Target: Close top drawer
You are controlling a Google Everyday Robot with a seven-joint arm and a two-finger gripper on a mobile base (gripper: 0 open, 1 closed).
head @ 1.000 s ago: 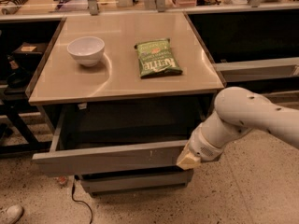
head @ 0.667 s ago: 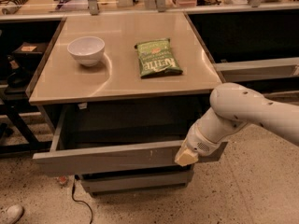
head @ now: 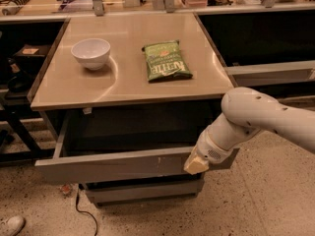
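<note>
The top drawer [head: 113, 163] is a wide grey drawer pulled out from under the tan table top [head: 128, 77]. Its shallow inside is dark and looks empty. Its flat front panel shows small white scuffs. My gripper [head: 196, 164] comes in from the right on a white arm [head: 261, 114]. Its yellowish tip lies against the right end of the drawer's front panel.
A white bowl [head: 91, 53] and a green chip bag [head: 165, 61] lie on the table top. A lower grey drawer front [head: 142, 191] sits below the open drawer. A black cable [head: 81, 213] and a white shoe [head: 10, 225] lie on the speckled floor at the left.
The arm and gripper have shifted slightly left along the drawer's front panel. The drawer looks about as far out as before.
</note>
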